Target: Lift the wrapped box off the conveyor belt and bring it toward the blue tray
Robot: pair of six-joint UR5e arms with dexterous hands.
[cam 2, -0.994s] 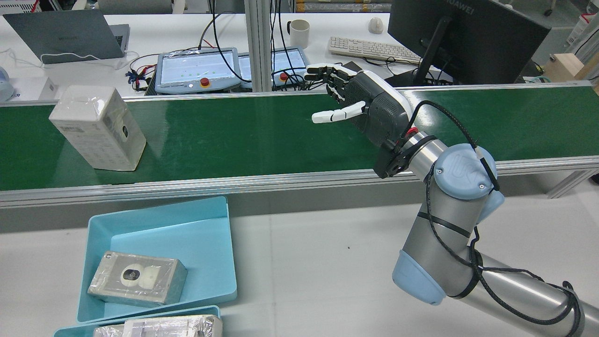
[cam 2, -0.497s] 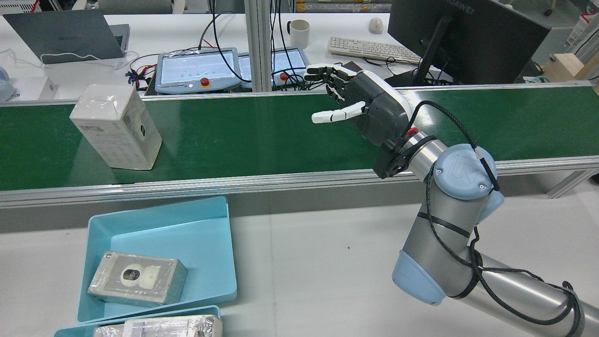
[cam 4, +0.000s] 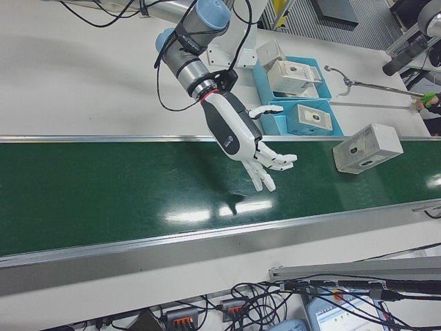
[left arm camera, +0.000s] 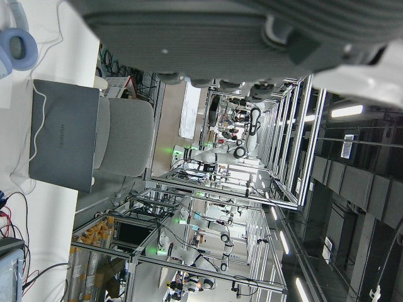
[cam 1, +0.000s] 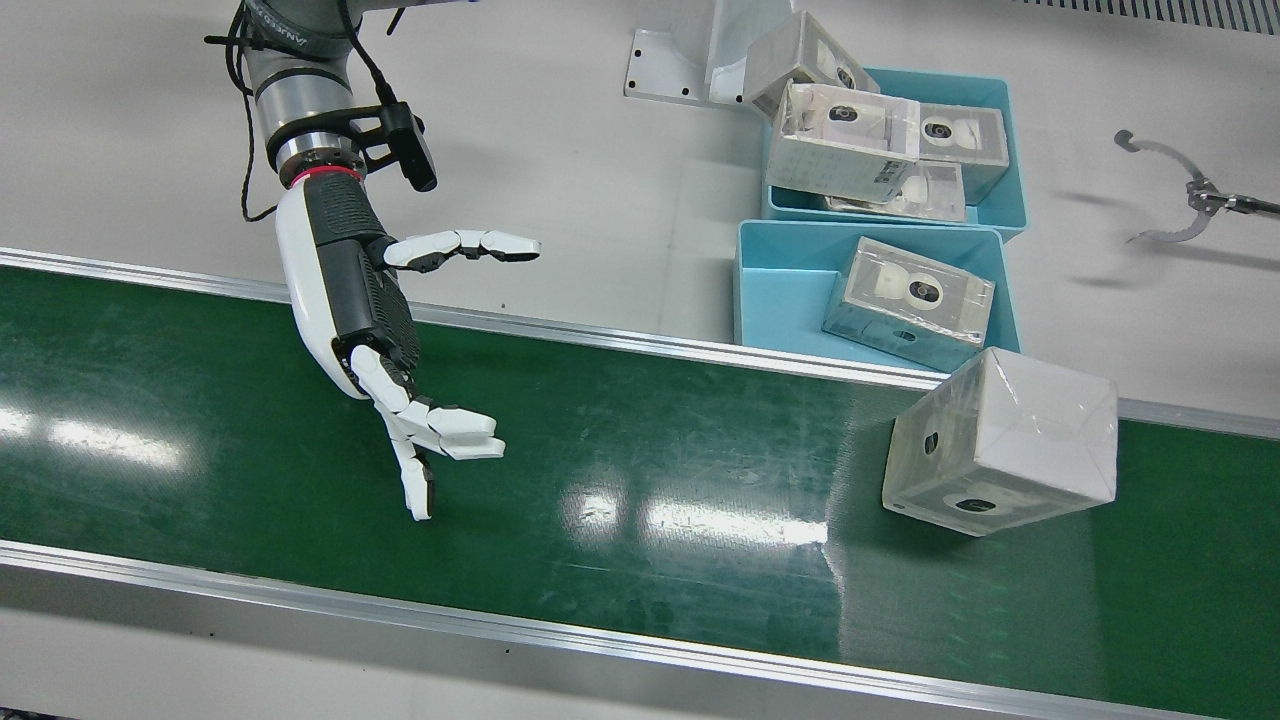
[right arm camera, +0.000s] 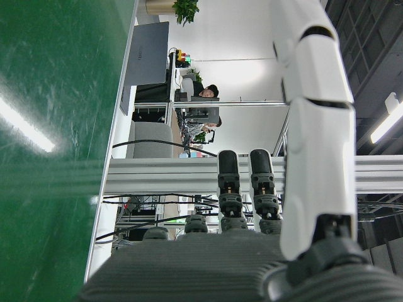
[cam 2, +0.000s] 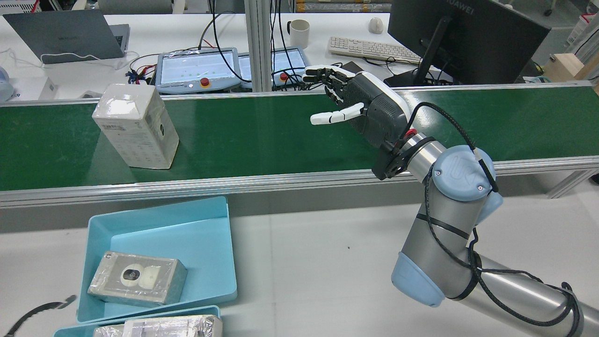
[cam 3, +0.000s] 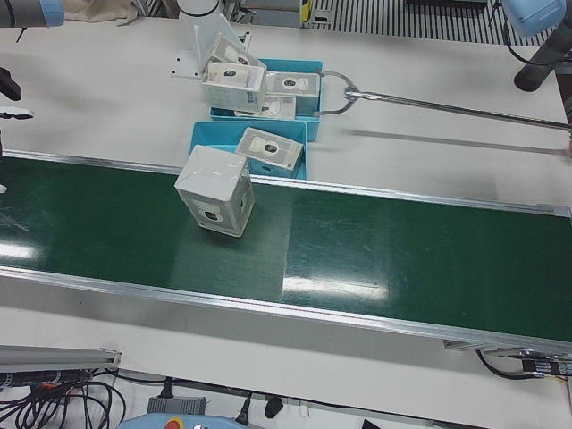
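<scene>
Since a second ago the white plastic-wrapped box point(cam 2: 135, 125) had ridden along the green conveyor belt point(cam 2: 262, 135) toward my right hand point(cam 2: 355, 110), which I kept spread open and empty, well apart from it.

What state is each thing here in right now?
Right hand: open, fingers spread, above the belt, holding nothing.
Left hand: only its own camera shows it; state unclear.
Wrapped box: upright on the belt, untouched.
Near tray: holds one box lying flat.
Far tray: piled with boxes.
Pendant screens: lit.
</scene>
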